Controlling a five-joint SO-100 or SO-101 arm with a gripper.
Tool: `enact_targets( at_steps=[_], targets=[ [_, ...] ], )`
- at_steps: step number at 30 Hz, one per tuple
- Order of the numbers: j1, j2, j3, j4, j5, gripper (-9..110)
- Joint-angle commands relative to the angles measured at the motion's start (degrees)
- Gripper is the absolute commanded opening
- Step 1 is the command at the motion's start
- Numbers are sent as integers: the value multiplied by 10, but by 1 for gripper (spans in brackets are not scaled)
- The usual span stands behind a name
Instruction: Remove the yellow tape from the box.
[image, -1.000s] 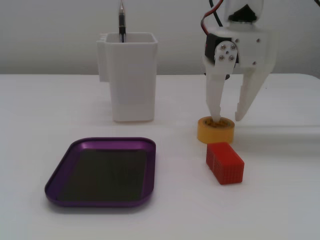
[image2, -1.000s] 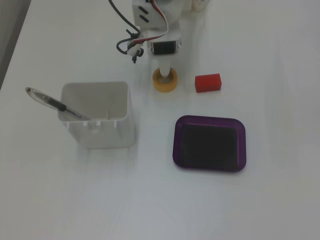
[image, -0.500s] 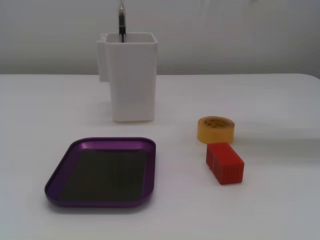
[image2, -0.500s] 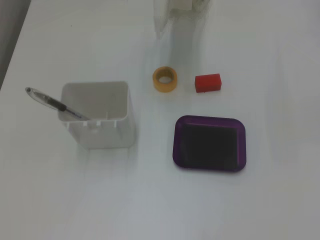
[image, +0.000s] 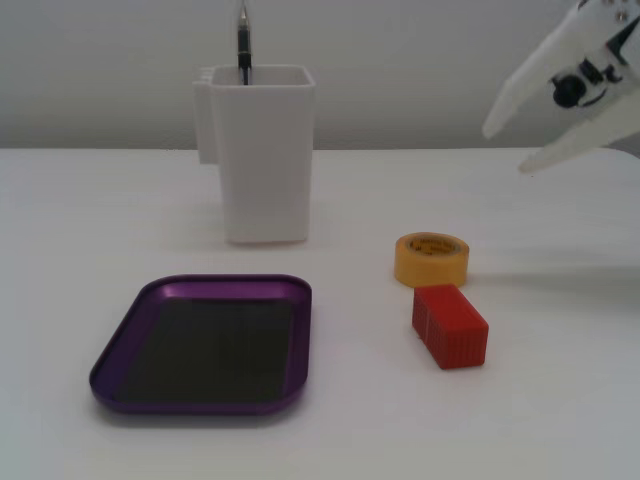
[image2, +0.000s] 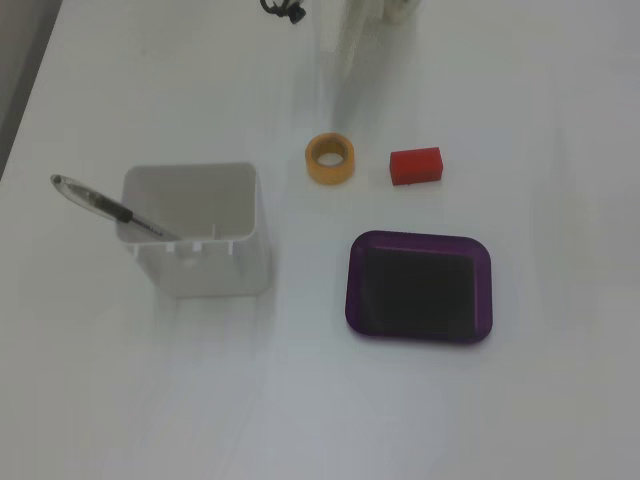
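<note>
Purple box (image: 110, 352) sits empty; yellow tape (image: 431, 259) lies below the open hand (image: 507, 148).

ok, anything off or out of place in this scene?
Nothing spilled, tipped or damaged. The yellow tape lies flat on the table beside the red block, outside the empty purple tray. The end effector hangs open, holding nothing.

Glossy purple box (image: 118, 345), ribbed red block (image: 451, 326), smooth white container (image: 262, 160)

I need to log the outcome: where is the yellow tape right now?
The yellow tape lies flat on the table, outside the purple tray, right of it in a fixed view, just behind the red block.
</note>
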Motion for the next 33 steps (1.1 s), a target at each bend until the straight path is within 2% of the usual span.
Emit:
enact_targets(
  at_steps=[1,16,20,27,33],
  targets=[
    [-2,113,64,-11,6,10],
    [-4,76,178,-5,2,9],
    [-7,76,190,-4,1,0],
    [-84,76,190,-4,4,-1],
    [-92,76,192,-4,4,-1]
  ],
)
